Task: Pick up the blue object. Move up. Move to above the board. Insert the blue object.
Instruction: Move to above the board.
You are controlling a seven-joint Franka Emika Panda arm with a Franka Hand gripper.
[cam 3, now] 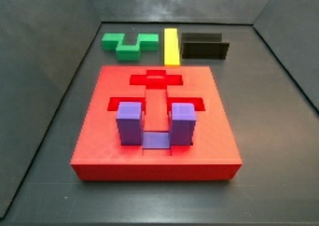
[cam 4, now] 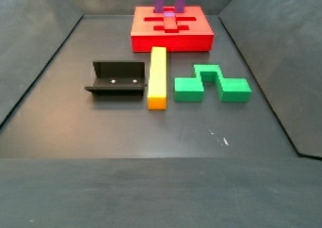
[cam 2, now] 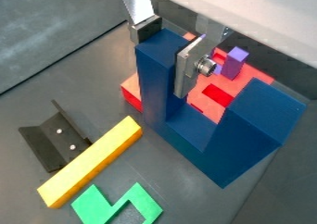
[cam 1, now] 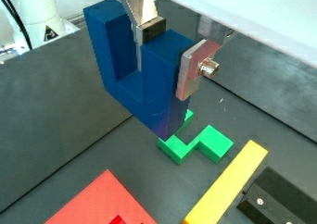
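Observation:
My gripper [cam 1: 165, 61] is shut on one upright prong of the dark blue U-shaped object [cam 1: 130, 80] and holds it in the air, clear of the floor. Both wrist views show this: the silver fingers [cam 2: 192, 68] clamp the prong of the blue object [cam 2: 186, 112] from two sides. The red board [cam 3: 212, 136] lies flat on the floor, with a purple U-shaped block [cam 3: 152, 122] standing in it. The board also shows in the wrist views [cam 1: 106, 205] [cam 2: 130, 89] below the held object. The gripper is out of both side views.
A green block [cam 4: 210, 84], a long yellow bar [cam 4: 157, 76] and the dark fixture [cam 4: 116, 79] lie on the floor in front of the board [cam 4: 201, 39]. They also show in a wrist view: green block [cam 1: 196, 144], yellow bar [cam 1: 229, 186]. Dark walls enclose the floor.

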